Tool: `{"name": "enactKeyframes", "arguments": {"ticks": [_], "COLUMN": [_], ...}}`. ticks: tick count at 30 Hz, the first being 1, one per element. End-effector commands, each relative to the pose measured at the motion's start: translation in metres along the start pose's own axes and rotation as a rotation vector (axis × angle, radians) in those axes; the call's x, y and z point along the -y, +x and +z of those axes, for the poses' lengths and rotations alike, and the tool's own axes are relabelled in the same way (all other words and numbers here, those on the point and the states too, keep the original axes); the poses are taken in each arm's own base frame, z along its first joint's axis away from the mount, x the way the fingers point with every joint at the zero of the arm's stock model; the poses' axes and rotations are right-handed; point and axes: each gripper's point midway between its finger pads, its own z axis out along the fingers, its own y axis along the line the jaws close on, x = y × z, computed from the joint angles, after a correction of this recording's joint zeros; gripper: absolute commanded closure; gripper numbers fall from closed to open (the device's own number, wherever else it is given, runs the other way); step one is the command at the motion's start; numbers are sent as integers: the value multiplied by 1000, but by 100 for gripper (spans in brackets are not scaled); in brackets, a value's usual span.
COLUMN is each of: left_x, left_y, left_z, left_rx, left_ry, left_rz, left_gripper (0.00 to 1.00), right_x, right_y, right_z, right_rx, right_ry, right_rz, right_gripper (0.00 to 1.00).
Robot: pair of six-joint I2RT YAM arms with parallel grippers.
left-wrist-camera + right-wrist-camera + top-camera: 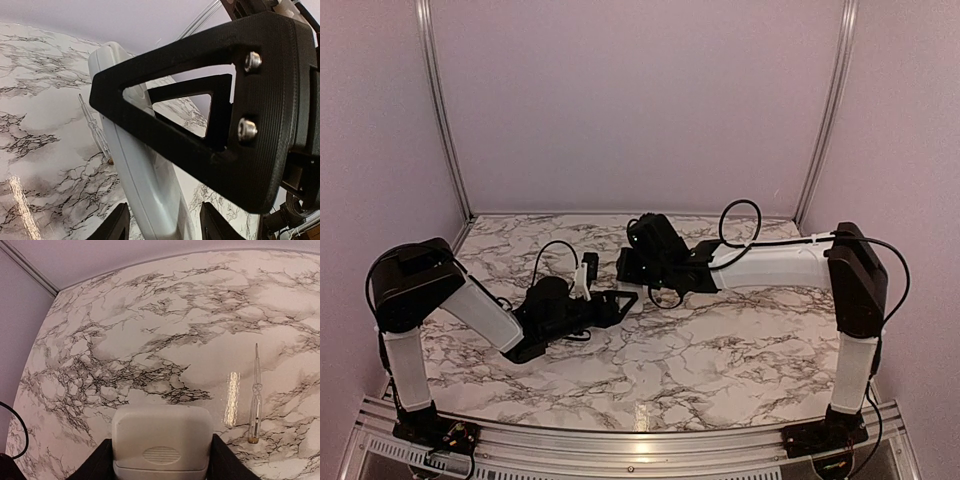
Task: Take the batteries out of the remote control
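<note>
From my remote station I see a white counter veined in grey and black, catching a streak of overhead light. A slim clear rod lies flat on it, thin tip pointing away from the right wrist camera, brass-coloured cap nearest. Pale lilac walls and metal uprights close the scene.

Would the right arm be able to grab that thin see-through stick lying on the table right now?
Probably not yet. The stick lies in the open nearby, but the right hand is shut on the remote, so it would have to let go first.
</note>
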Motion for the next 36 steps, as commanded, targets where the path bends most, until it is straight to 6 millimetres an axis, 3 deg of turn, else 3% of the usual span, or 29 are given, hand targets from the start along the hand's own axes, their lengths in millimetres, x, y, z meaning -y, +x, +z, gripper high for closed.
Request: {"name": "enactKeyframes", "arguments": {"ticks": [1,9,20,25,30,36], "left_x": [11,19,30,32,32,32], "left_y": [0,-2,-4,-8,-10,-10], "left_z": [7,4,-2,-14,-23,-29], "left_rx": [10,21,14,23,17,4], "left_ry": [47,87,142,137,120,104], "left_rz": [-20,-56,-94,-91,-80,-62], "left_gripper": [54,89,100,100,100,100], "right_x": [-14,-13,-12,-14,-18,-30], "right_y": [-19,-17,-13,-10,-7,-8], "right_z": [-17,-20,-20,-20,-22,-33], "right_rx": [51,53,41,22,2,-21], "right_ry": [-56,-62,-66,-85,-112,-197], "right_rz": [45,52,46,10,-52,-202], "right_gripper": [60,60,54,32,3,2]}}
